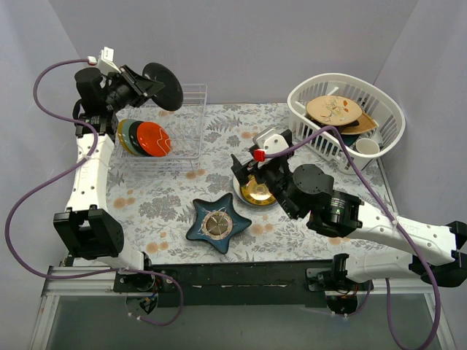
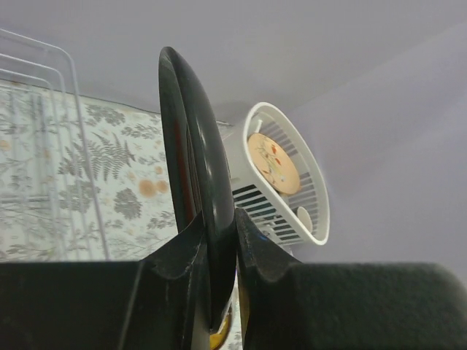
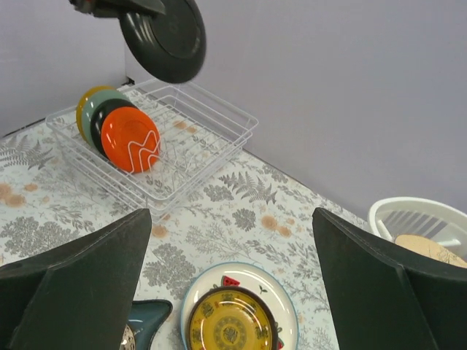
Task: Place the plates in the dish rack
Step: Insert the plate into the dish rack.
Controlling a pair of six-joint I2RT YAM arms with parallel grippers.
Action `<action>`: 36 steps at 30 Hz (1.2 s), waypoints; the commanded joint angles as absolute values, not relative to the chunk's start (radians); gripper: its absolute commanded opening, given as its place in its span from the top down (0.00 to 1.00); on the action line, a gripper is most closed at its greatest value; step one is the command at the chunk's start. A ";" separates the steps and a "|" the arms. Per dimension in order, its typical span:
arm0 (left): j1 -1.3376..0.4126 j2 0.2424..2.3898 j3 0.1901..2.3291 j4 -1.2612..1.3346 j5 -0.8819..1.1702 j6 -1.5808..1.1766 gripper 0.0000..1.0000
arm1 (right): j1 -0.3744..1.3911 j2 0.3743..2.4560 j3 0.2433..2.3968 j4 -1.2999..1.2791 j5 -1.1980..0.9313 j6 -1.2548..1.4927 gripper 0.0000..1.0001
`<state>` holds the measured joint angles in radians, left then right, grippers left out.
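Plates stand on edge at the left end of the dish rack (image 1: 191,124): 4 of them, a yellow one (image 3: 89,98), a teal one, a dark one and an orange one (image 1: 153,138). My left claw (image 1: 146,86) is clamped on the rim of a black plate (image 1: 163,85) and holds it upright in the air above the rack's back left part. In the left wrist view my fingers (image 2: 182,248) pinch only the bottom edge, and most of the plate stands free above them.

That narrow grip is my main worry. A glossy rim could slide or twist between the pads if I tip or jolt on the way down. The empty slots lie just beside the orange plate, so a slanted descent could knock it or land the black plate across the thin wires instead of between them. The rack looks light, and a hard touch might shove it.

My right claw (image 1: 257,179) hangs spread wide above 2 stacked plates on the table, a yellow patterned plate (image 3: 230,324) on a white plate with red triangles (image 3: 281,288). Coming down carelessly, I could catch both at once or push the stack toward the blue star dish (image 1: 217,222) nearby.
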<state>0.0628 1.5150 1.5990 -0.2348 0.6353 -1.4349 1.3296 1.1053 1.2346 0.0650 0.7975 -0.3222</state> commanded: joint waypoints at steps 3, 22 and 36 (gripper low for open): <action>0.170 1.514 1.595 -0.216 0.772 -1.160 1.00 | 1.293 1.088 1.239 -0.058 0.784 -0.206 0.01; 0.325 1.696 1.404 -0.017 0.965 -1.026 1.00 | 1.129 1.049 1.175 -0.187 0.635 -0.038 0.01; 0.322 1.758 1.278 0.058 0.902 -1.016 1.00 | 1.101 1.028 1.114 -0.213 0.626 0.034 0.02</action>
<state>0.3248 1.7531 1.2831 0.0074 0.9115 -1.0355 1.1114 1.0626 1.1252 -0.2314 0.6262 -0.0086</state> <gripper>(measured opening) 0.133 0.985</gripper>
